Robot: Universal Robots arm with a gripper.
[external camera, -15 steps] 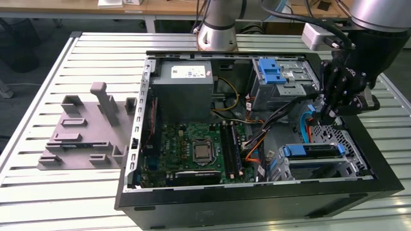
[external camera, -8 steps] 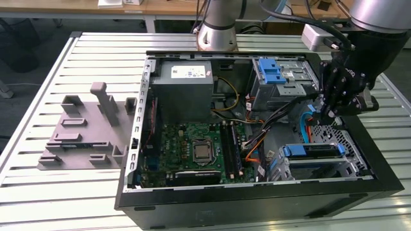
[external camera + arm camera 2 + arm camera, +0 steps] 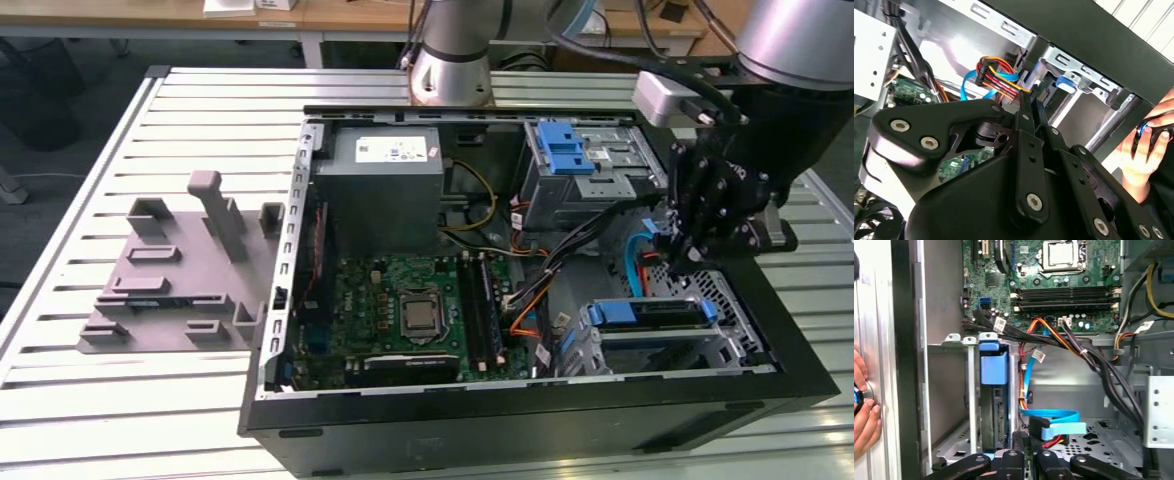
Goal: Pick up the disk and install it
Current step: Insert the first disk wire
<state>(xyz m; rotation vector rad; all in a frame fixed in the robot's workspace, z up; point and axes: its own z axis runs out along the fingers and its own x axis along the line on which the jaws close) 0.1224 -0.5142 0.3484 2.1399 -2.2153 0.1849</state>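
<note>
The disk (image 3: 649,314), a grey drive in a blue carrier, sits slotted in the lower drive cage (image 3: 727,345) at the front corner of the open computer case, on the exterior view's right. In the first wrist view the disk (image 3: 995,410) stands on edge in the cage with its blue carrier tab (image 3: 993,367) showing. My gripper (image 3: 687,255) hangs inside the case just above and behind that cage, near the blue data cable (image 3: 1054,416). The fingers (image 3: 1030,107) are almost shut, most likely with something thin between them.
The motherboard (image 3: 407,310) fills the case floor, and the grey power supply (image 3: 387,165) sits at the back. A second cage with a blue latch (image 3: 567,150) is behind my gripper. Cable bundles (image 3: 1074,347) cross nearby. A person's hand (image 3: 1144,145) rests outside the case. A grey fixture (image 3: 180,270) stands on the table.
</note>
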